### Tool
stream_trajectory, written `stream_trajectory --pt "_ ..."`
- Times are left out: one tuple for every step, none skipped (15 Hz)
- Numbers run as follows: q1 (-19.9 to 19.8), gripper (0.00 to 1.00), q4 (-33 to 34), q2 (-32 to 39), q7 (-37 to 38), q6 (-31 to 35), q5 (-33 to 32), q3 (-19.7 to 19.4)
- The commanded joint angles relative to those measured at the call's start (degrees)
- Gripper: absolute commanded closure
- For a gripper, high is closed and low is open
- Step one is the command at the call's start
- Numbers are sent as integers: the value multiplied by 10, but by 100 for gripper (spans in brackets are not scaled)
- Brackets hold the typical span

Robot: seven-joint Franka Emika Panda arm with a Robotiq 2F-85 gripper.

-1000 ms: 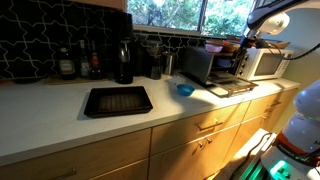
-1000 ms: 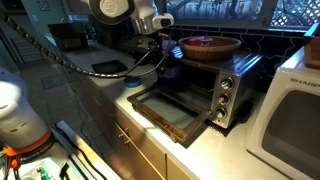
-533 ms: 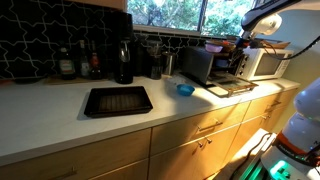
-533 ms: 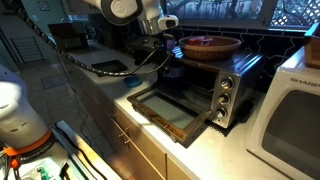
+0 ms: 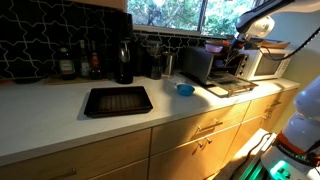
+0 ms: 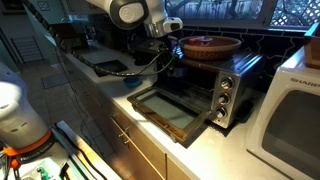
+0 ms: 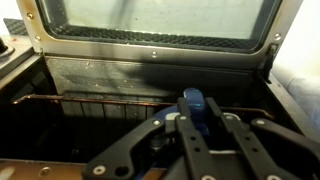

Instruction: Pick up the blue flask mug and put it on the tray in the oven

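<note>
Hovering at the mouth of the open oven (image 6: 205, 85), gripper (image 7: 196, 120) pinched on the blue flask mug (image 7: 193, 102) — caught low and centre in the wrist view, blue top poking up between the dark fingers (image 7: 238, 128). Staring past it into the black oven cavity, with a thin copper-coloured rail running across the left of the frame and the glass door (image 7: 160, 18) spanning the top edge. Can't tell whether the mug's base touches anything below; hidden by the linkage. Over to the exterior views: reaching in from the upper right with the arm (image 5: 256, 19), door lying flat out toward the counter (image 5: 60, 125) edge. Spotting a brown bowl (image 6: 210, 45) on the oven's roof, a white microwave (image 6: 295, 110) at the right edge, and, mid-frame on the counter, a black tray (image 5: 118, 100) with a small blue dish (image 5: 184, 89) well to its right.
</note>
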Motion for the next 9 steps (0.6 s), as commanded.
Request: stream_trajectory --pt "0 95 6 21 3 28 19 2" --pt "0 95 6 23 2 37 24 2" --pt "0 95 6 26 0 41 26 3" --pt "0 95 5 27 -4 43 29 3" --pt "-1 95 5 29 -2 48 26 5" --pt "-1 95 4 30 -3 51 27 5" --pt "0 74 4 29 -11 54 33 4" --pt "0 53 4 29 -9 56 32 5" --pt "-1 49 3 28 -8 60 32 5"
